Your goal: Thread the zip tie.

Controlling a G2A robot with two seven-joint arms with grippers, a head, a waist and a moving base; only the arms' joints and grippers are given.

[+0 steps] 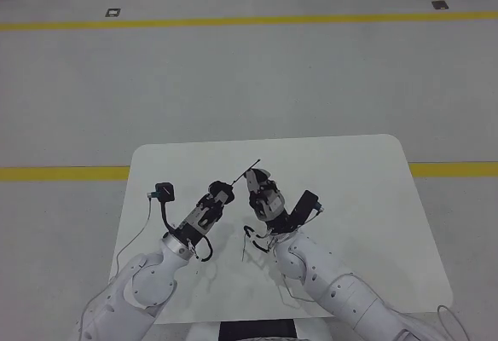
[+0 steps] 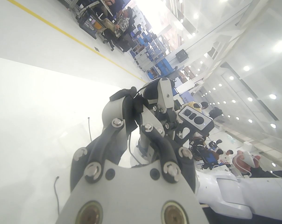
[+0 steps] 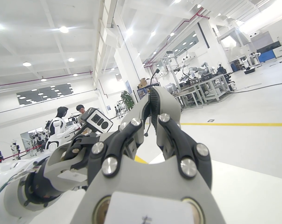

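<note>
Low in the centre of the top view, both arms meet over the white bench point(image 1: 360, 170). The right pincer point(image 3: 152, 97) is clamped on the black zip tie point(image 3: 157, 71), whose end pokes past its tips. Just left of it, the left pincer point(image 1: 225, 193) is drawn narrow; what it grips I cannot tell.
</note>
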